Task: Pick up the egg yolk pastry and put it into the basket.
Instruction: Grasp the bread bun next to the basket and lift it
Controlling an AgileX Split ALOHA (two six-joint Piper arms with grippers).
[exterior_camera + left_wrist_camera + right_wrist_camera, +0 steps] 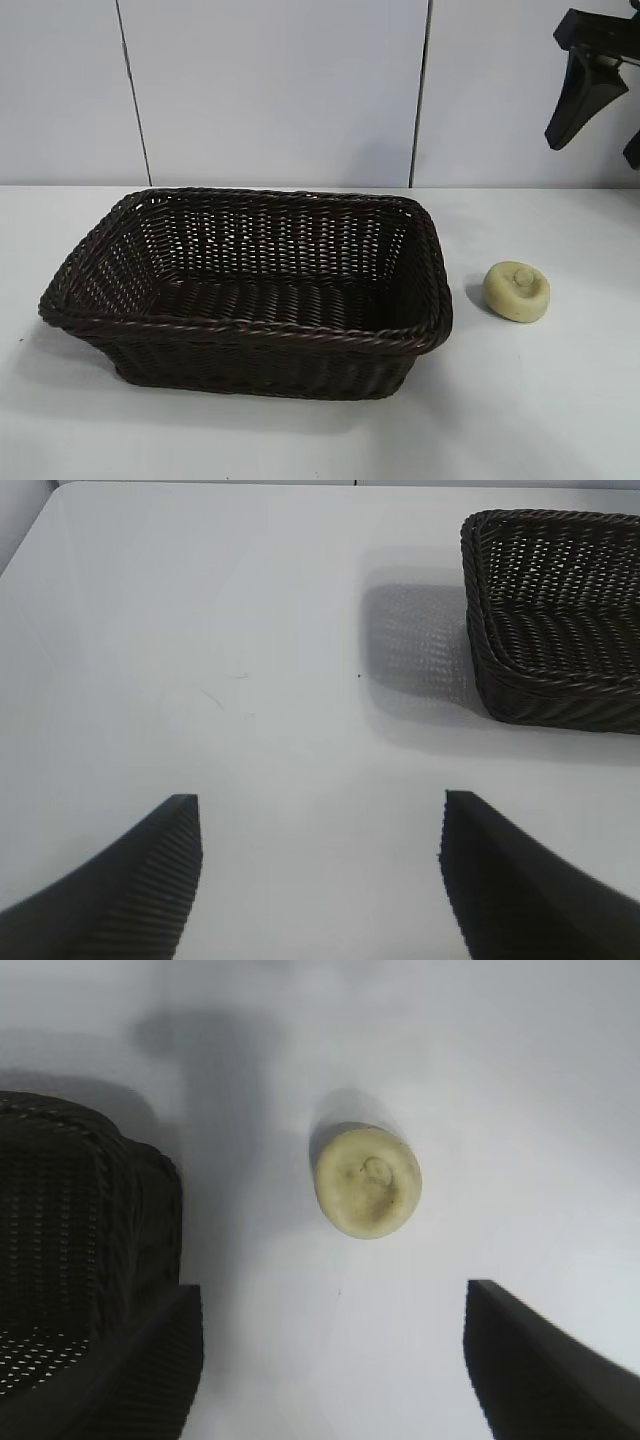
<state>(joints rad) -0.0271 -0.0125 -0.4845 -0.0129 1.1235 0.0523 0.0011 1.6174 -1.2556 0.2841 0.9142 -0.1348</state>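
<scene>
Your right gripper (330,1360) hangs above the white table (560,400) with its jaws spread wide and nothing between them. The egg yolk pastry (517,291) sits on the table just right of the basket (250,290), not touching it. Your left gripper (320,880) is parked off to the side, jaws apart and empty.

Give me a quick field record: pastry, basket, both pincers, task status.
pastry: egg yolk pastry on the table, outside the basket, at its right in the exterior view
basket: basket empty, upright
right pincer: right pincer open, above the pastry, holding nothing
left pincer: left pincer open, over bare table, basket farther off
status: pastry not yet picked up
</scene>
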